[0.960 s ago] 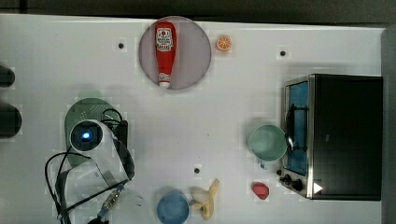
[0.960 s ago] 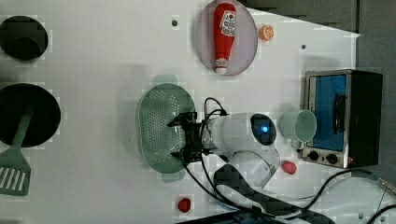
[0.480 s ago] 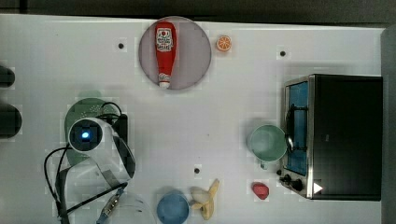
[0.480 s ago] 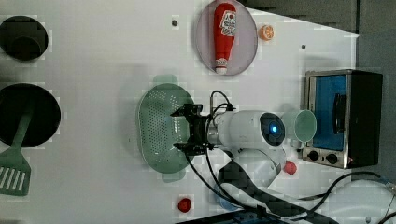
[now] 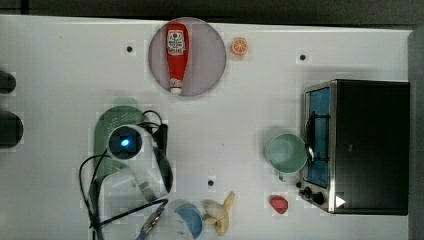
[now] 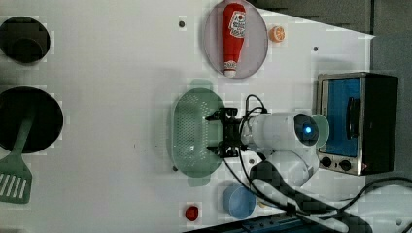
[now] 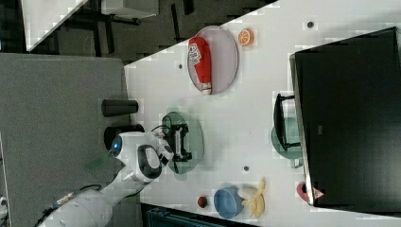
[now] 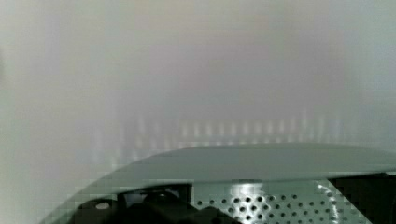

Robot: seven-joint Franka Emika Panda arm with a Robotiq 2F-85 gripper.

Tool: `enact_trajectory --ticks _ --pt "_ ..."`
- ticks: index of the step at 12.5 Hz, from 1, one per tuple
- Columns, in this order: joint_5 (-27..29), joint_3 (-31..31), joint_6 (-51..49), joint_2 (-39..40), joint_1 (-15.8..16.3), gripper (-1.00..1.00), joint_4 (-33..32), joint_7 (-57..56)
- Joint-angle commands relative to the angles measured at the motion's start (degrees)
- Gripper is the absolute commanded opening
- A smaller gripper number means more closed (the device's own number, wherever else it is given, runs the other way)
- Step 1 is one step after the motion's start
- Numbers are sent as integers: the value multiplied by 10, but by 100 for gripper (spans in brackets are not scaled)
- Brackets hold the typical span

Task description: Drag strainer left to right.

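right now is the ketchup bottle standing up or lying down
Lying down. The ketchup bottle rests flat on the grey-purple plate, its full length showing, cap toward the top view's bottom.

Pale mint-green strainer (image 6: 190,131) looks like smooth plastic, its perforated base catching a soft sheen in the wrist view. The white table (image 5: 250,125) reads matt and even. Toaster oven (image 5: 357,145) shows a shiny metal frame round its door. Red ketchup bottle (image 5: 176,55) looks glossy plastic, lying on a dull grey-purple plate (image 5: 210,55).
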Motion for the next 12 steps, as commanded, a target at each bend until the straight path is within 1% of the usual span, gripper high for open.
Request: enact_trajectory --ticks 1,4,7,11,12 --pt "12 -26 6 -8 -35 100 -5 -76" --pt "12 -53 6 -18 -54 100 -14 -129" --pt "12 -83 6 -25 -67 100 -20 -171" --pt "12 -126 9 -29 -74 100 -24 -253" --pt "12 -136 9 -29 -75 100 -24 -258"
